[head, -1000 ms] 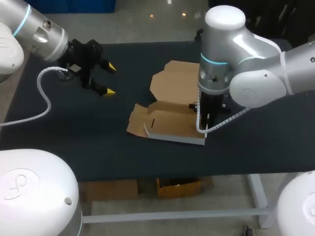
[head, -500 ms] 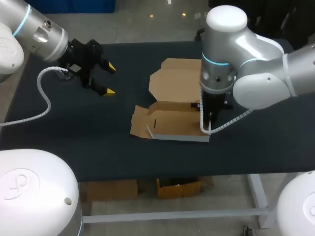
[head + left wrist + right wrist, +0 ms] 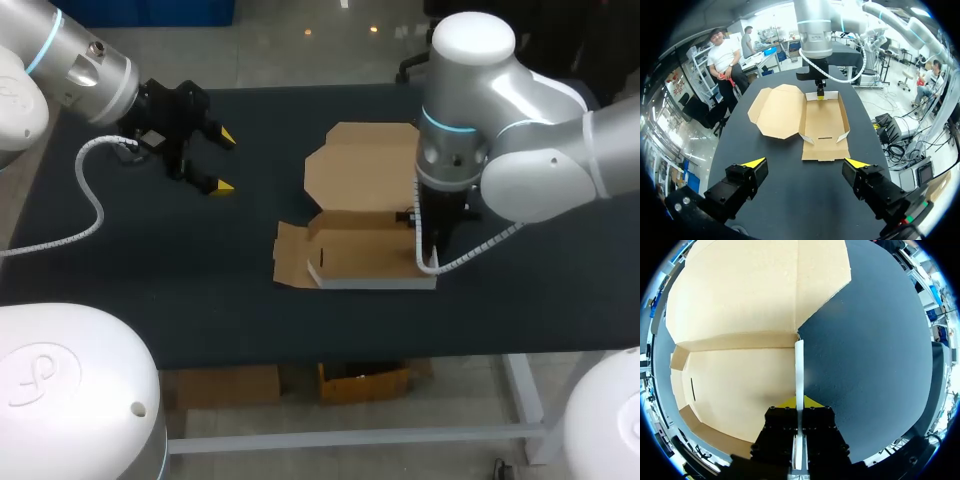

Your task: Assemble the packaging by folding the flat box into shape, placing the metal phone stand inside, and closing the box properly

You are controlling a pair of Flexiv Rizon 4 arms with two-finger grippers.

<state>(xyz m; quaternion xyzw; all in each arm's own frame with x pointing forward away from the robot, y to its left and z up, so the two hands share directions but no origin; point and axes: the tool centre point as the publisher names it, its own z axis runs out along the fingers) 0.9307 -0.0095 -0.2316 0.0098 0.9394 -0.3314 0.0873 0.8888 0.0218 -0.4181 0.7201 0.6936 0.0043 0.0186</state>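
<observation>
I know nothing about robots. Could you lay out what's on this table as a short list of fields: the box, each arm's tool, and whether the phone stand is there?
box: brown cardboard box, partly folded, side walls up, on black table
lid: flat brown lid flap, open, lying on the table
right tool: shut on the box's end wall
left tool: open, apart from the box, holding nothing
phone stand: not in view

Silver-white arms point(image 3: 520, 150), coiled cables point(image 3: 98, 215), black yellow-tipped pincers point(image 3: 222, 160) point(image 3: 799, 401)
</observation>
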